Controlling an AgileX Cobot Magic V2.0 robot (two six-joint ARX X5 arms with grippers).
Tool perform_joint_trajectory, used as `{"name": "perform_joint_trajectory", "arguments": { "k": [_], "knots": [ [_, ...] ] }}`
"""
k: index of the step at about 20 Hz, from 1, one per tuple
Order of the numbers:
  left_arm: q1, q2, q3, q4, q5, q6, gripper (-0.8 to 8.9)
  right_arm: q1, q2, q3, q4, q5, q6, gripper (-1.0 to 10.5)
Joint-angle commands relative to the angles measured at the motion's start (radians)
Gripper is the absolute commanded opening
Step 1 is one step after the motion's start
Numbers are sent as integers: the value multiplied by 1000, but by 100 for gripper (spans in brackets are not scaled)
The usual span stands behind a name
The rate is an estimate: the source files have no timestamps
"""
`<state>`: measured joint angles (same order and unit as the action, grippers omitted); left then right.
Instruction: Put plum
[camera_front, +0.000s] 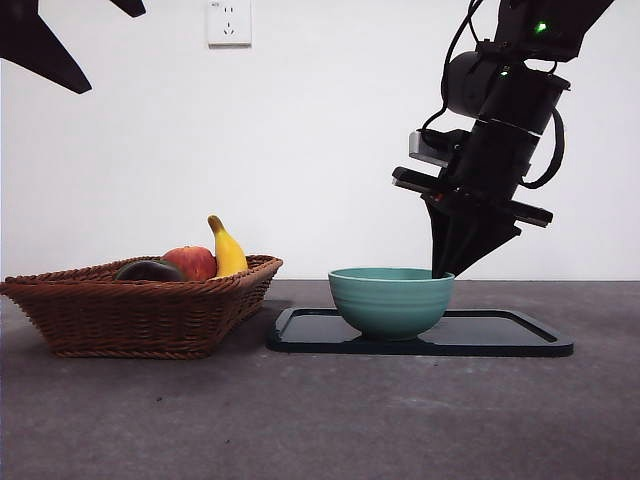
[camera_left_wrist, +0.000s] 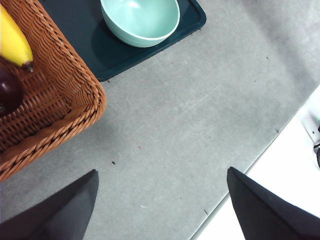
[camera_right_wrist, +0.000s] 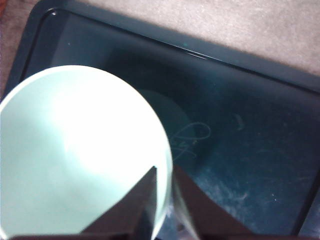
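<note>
The plum (camera_left_wrist: 7, 92), dark maroon and glossy, lies in the wicker basket (camera_left_wrist: 60, 80) beside a banana (camera_left_wrist: 12, 40). In the front view a dark rounded fruit (camera_front: 150, 271) lies in the basket (camera_front: 140, 315); I cannot tell if it is the plum. My right gripper (camera_right_wrist: 164, 171) is shut on the rim of the teal bowl (camera_right_wrist: 75, 150), one jaw inside and one outside. In the front view it (camera_front: 441, 270) reaches down to the bowl's (camera_front: 390, 300) right rim. My left gripper (camera_left_wrist: 162, 172) is open and empty, high above the bare table.
The bowl stands on a dark tray (camera_front: 500, 335) right of the basket. A red apple (camera_front: 192, 262) and the banana (camera_front: 228, 252) also lie in the basket. The left arm shows as black tips (camera_front: 40, 45) at the top left. The table edge (camera_left_wrist: 260, 155) shows in the left wrist view.
</note>
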<state>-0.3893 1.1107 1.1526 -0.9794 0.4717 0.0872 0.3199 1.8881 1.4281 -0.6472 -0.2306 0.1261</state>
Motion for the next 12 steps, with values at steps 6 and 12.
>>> {"name": "perform_joint_trajectory", "arguments": {
  "k": [6, 12],
  "knots": [
    [-5, 8, 19, -1, 5, -2, 405, 5, 12, 22, 8, 3, -14, 12],
    [-5, 8, 19, 0, 5, -2, 405, 4, -101, 27, -14, 1, -14, 12]
  ]
}}
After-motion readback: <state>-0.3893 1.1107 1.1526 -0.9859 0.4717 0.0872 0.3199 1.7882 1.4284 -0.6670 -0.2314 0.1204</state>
